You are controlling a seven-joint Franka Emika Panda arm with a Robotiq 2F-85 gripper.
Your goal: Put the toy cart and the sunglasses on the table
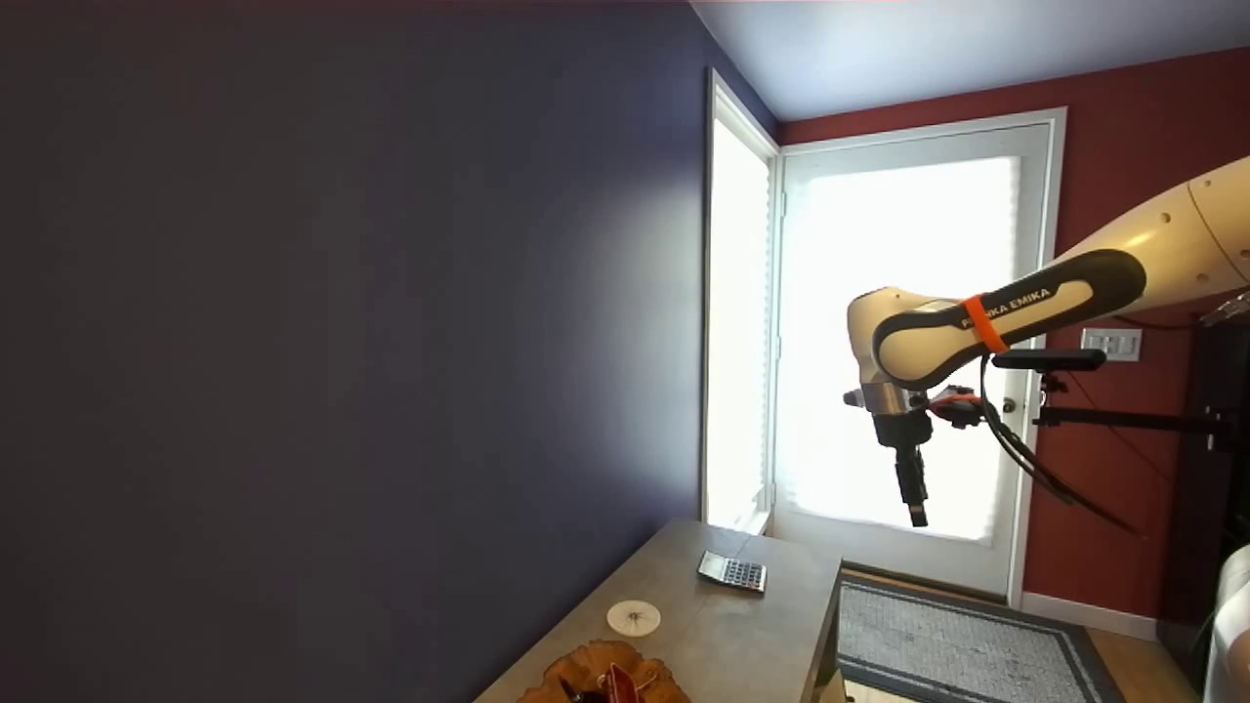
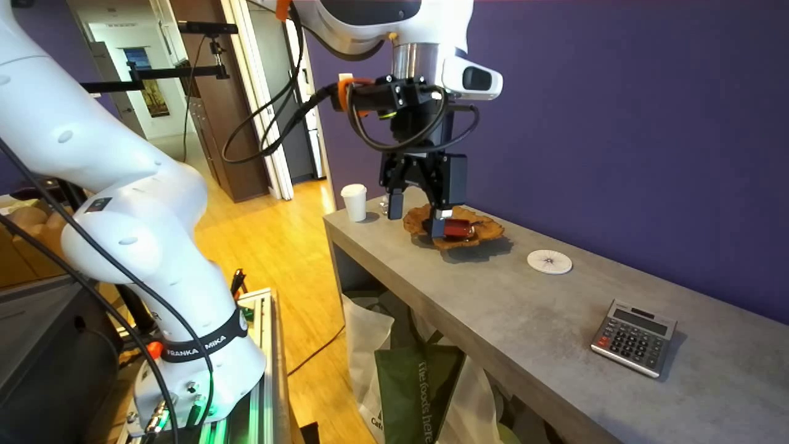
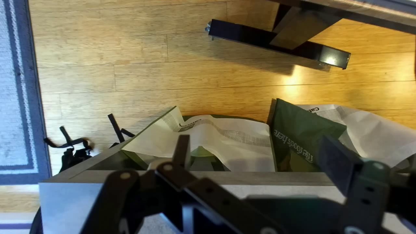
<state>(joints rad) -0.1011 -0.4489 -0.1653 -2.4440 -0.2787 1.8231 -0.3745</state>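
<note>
The black two-jawed pincer is seen empty, its jaws standing wide apart; it is suspended above the level of the grey stone-look worktop, well apart from the scalloped brown wooden bowl, which is placed towards the worktop's far left in an exterior view. In the bowl a glossy red object is noted, taken as the toy cart; a black item, possibly the sunglasses, is partly seen beside it in an exterior view. The red object is judged light, stiff and slick; a low hold across its narrow sides is advised. The sunglasses are expected to be light and fragile; thin arms should be spared, and the bridge pinched gently.
</note>
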